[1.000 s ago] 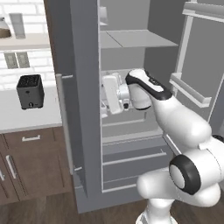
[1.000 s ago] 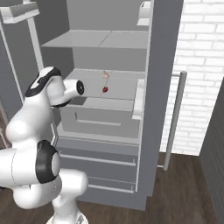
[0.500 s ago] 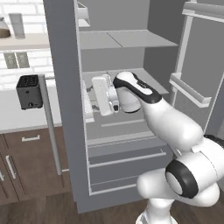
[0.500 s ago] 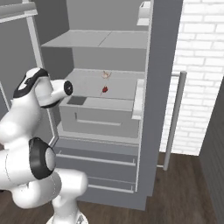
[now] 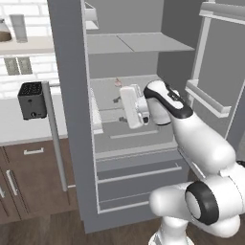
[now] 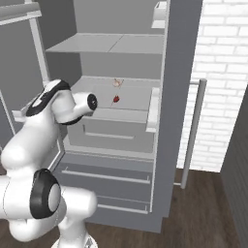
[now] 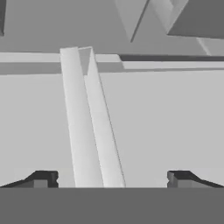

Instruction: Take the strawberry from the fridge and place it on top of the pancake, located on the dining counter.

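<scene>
Two fridge (image 5: 72, 143) doors stand swung wide, one to each side of the arm. Far to the left of the jaws, past the left door's edge, a black toaster (image 5: 31, 100) sits on the white surface (image 5: 19, 129) along the brick wall, and the door's long bar handle (image 5: 55, 139) hangs in front of the brown cabinets (image 5: 33, 182). The jaws (image 7: 112, 179) are spread wide with nothing between them; in the hand view each dark fingertip (image 7: 43, 178) sits near a bottom corner, with bare grey panel and a pale upright strip (image 7: 89, 131) ahead. From the left base view the hand (image 5: 134, 106) sits at the mouth of the middle compartment, just above the crisper drawer's (image 5: 129, 139) front edge, and the shelf (image 5: 134, 43) overhead leaves open room above it. The strawberry (image 6: 116, 100) lies beyond the jaws, deeper in, on the pale inner shelf (image 6: 131, 99), apart from the fingertips, and a small pale pinkish item (image 6: 116, 83) lies just behind it, nearer the back wall. Bare shelf spreads around both. Right of the jaws the shelf ends at a white door bin (image 6: 154, 109) on the right door's inner edge, and further right a second bar handle (image 6: 191, 131) stands before white brick. Below the jaws, two closed lower drawers (image 6: 106, 186) span the front.
</scene>
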Robot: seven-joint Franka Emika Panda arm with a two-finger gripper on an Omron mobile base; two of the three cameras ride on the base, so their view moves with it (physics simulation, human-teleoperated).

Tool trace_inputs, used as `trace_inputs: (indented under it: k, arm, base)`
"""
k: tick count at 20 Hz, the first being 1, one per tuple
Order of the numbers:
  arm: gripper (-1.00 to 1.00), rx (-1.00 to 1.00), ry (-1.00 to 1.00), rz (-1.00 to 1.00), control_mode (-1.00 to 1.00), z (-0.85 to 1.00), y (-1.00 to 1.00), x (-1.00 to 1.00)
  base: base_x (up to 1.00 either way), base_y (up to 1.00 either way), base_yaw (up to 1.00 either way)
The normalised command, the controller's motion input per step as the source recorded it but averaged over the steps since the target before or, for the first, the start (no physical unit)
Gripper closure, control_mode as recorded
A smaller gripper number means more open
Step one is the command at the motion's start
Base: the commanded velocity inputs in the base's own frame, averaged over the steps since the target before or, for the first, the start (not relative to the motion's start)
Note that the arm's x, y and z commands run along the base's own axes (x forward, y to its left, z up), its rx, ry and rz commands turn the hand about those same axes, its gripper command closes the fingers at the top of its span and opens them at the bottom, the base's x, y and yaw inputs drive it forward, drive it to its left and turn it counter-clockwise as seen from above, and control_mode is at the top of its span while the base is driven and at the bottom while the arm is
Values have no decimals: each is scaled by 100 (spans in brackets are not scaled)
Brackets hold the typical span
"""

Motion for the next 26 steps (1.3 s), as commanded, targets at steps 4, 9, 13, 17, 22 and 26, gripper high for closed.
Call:
trace_inputs:
  k: [4,9,13,17,22,26]
  arm:
    - [-100,-79,0,34,-100,-34,-77,3]
    - [-100,-100,0,23,-100,-21,-62,-10]
    - [-100,-99,3,8,-100,-18,-50,-55]
    - [-100,-69,-8,3,-100,-25,-62,-86]
    - [-100,-12,-26,14,-100,0,-58,-100]
    - [-100,7,-7,14,-100,2,-20,-83]
  base:
    - [0,0,0]
    - [0,0,0]
    - [0,0,0]
    - [0,0,0]
    - [0,0,0]
    - [0,0,0]
